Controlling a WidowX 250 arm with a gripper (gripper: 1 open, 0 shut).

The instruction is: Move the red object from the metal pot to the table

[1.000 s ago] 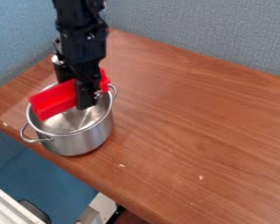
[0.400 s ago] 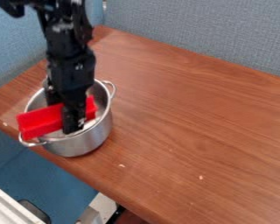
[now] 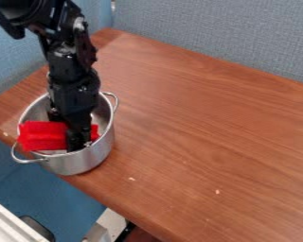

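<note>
Over the metal pot (image 3: pixel 73 151) on the wooden bench (image 3: pixel 204 113), the pincer (image 3: pixel 76 138) points straight down, clamped around the red object (image 3: pixel 43 135), which juts leftward past the rim.

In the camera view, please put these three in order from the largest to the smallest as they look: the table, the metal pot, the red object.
1. table
2. metal pot
3. red object, partly hidden behind the arm

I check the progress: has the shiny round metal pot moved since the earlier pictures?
Yes. The shiny round metal pot slid toward the wooden table's left front edge; its handle now overhangs that edge.
</note>
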